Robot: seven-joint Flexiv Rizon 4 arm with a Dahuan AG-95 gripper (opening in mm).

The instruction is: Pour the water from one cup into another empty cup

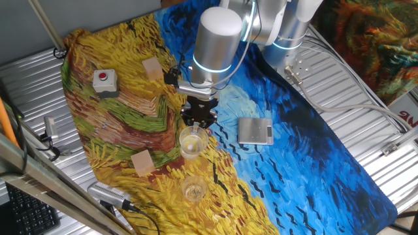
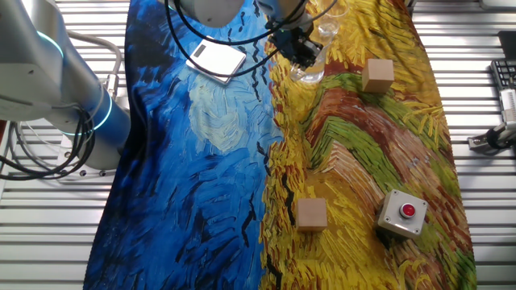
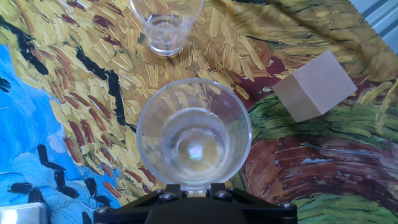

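Observation:
The taller clear tumbler [image 3: 194,134] is held by its near side in my gripper above the painted cloth, seen from above in the hand view. A glint of water [image 3: 196,151] shows at its bottom. The tumbler's near rim runs under the black gripper body, and the fingertips are hidden there. In one fixed view the gripper [image 1: 198,121] is at the tumbler's [image 1: 192,143] far rim. The shorter clear cup [image 1: 194,189] stands apart, nearer the cloth's front edge, and also shows at the top of the hand view [image 3: 165,28]. In the other fixed view the gripper [image 2: 297,50] is by the tumbler [image 2: 307,72].
Two tan blocks [image 1: 142,162] [image 1: 152,68] lie on the yellow side, one close beside the tumbler [image 3: 315,86]. A grey box with a red button [image 1: 104,81] is at the far left. A small silver scale [image 1: 255,130] lies on the blue side.

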